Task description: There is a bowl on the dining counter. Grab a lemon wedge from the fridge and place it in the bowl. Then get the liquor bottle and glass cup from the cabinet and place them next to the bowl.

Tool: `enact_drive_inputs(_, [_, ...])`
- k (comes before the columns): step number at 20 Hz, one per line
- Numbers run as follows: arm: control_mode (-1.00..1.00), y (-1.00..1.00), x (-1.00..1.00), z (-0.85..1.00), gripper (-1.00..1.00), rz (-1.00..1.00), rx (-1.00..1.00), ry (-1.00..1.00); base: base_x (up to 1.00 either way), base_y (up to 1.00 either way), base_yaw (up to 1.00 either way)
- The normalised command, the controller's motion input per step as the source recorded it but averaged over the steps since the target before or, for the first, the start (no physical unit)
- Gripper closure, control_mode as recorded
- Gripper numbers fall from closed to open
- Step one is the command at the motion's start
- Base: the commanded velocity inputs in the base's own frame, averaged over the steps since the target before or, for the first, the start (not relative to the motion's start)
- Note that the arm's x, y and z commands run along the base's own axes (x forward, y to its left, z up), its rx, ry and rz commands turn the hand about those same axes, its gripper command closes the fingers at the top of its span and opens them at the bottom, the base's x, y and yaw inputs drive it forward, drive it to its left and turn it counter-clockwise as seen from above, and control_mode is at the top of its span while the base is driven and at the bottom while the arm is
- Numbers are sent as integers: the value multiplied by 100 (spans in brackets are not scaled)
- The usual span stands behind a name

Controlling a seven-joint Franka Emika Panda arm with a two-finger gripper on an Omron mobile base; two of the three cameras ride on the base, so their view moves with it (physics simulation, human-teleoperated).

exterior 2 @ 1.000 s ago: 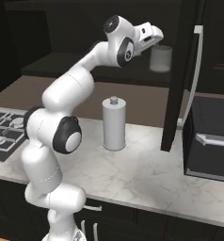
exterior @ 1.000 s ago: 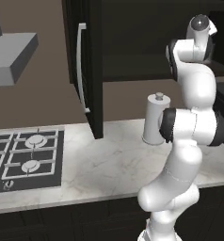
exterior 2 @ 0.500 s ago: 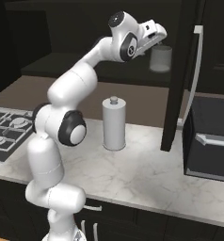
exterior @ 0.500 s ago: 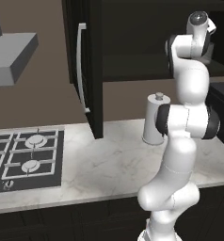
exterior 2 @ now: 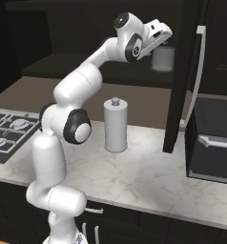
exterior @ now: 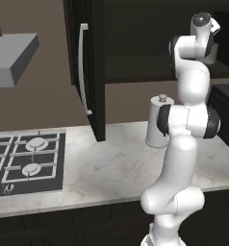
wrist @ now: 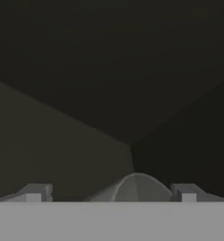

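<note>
The gripper (wrist: 111, 193) hangs wide open inside the cabinet (exterior 2: 87, 71), the cup (exterior 2: 162, 58) on the shelf between its fingertips, so I'd say it should ease further around the cup and close gently, squarely, without tipping it.

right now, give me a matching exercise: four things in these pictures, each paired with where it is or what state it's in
Things:
1. glass cup
2. gripper
3. white canister
4. cabinet door

Places or states:
A. swung open
B. standing on the marble counter
C. on the cabinet shelf
D. open, a finger either side of the cup

Pairs: 1-C, 2-D, 3-B, 4-A
</note>
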Motion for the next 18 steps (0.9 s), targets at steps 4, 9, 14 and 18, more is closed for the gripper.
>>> enact_drive_inputs(4, [-100, -18, 19, 0, -100, 0, -1, 7, 0, 0, 0])
enact_drive_inputs(9, [-100, -16, 3, 0, -100, 0, 0, 11, 0, 0, 0])
enact_drive_inputs(14, [-100, -2, -3, 0, -100, 0, 0, 17, 0, 0, 0])
enact_drive_inputs(18, [-100, 0, -5, -3, -100, 0, 0, 26, 0, 0, 0])
